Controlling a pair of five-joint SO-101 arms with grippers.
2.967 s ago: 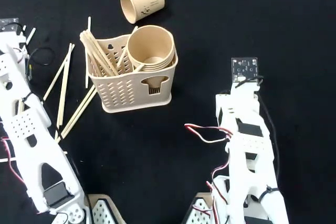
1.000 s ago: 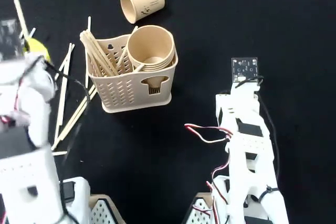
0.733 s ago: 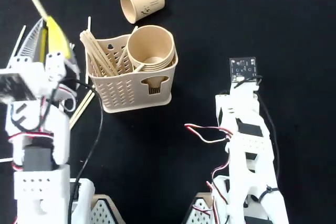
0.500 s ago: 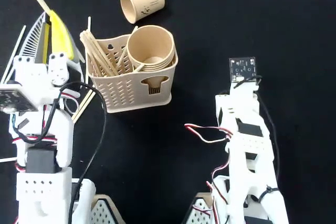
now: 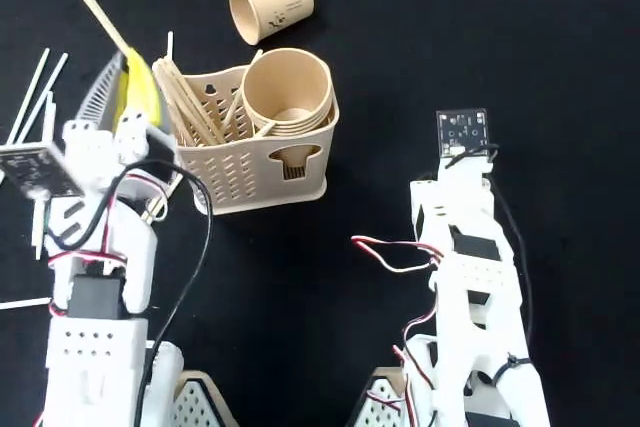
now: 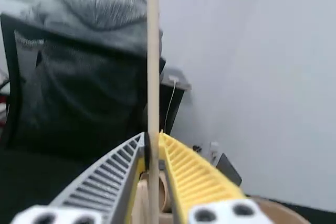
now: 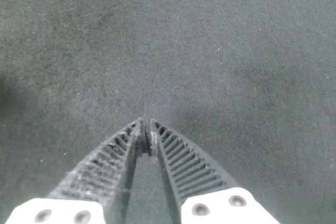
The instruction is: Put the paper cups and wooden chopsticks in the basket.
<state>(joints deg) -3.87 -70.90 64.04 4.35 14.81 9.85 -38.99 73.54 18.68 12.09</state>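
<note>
A beige slotted basket point(image 5: 255, 162) stands left of the table's middle, with stacked paper cups point(image 5: 287, 90) and several wooden chopsticks point(image 5: 188, 99) in it. Another paper cup point(image 5: 270, 8) lies on its side behind the basket. My left gripper point(image 5: 122, 72) is raised just left of the basket, shut on a single chopstick point(image 5: 97, 13) that sticks up and back. In the left wrist view the chopstick point(image 6: 153, 66) rises between the grey and yellow fingers point(image 6: 178, 163). My right gripper point(image 7: 145, 132) is shut with nothing in it, over bare black cloth at the right.
Loose chopsticks point(image 5: 30, 87) lie on the black cloth at the far left, some under my left arm. One more chopstick point(image 5: 22, 303) lies near the left edge. The right arm point(image 5: 470, 277) stretches along the right side, away from the basket.
My left arm rose from the table's left edge with one chopstick in its gripper and swung right, closer to the basket. The right arm stayed still.
</note>
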